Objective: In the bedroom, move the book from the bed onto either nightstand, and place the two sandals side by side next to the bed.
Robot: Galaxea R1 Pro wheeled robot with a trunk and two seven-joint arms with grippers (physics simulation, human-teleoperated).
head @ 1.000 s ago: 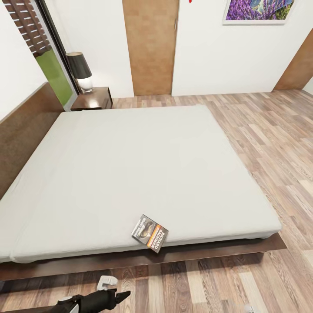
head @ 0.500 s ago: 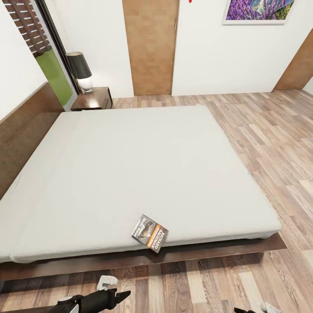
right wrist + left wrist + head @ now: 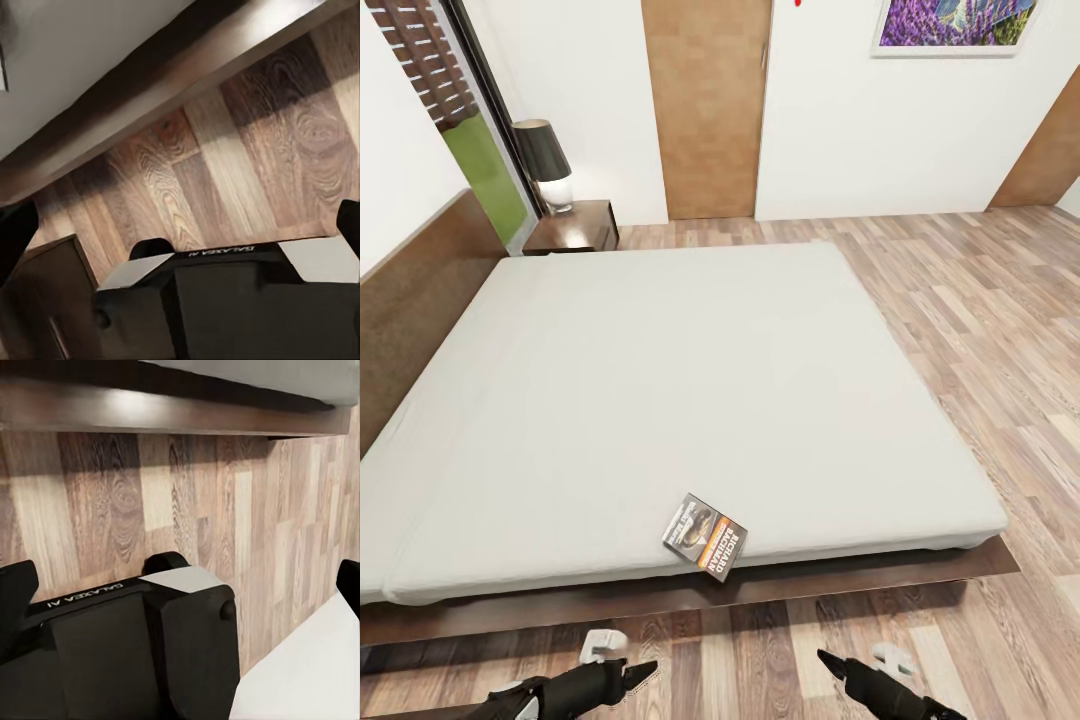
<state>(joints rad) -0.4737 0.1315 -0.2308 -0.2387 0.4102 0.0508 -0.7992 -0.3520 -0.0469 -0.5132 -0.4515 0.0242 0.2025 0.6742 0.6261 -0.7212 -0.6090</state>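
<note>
The left gripper point(image 3: 645, 672) reaches low over the floor point(image 3: 980, 300), jaws spread wide and empty. The book point(image 3: 705, 535) lies at the bed's point(image 3: 660, 380) near edge. The right gripper point(image 3: 830, 662) mirrors it, also wide.

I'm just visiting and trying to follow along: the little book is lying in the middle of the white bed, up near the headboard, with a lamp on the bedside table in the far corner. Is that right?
Not quite. In the head view the book lies at the bed's near edge, by the robot, far from the headboard. The lamp does stand on the nightstand in the far corner.
</note>
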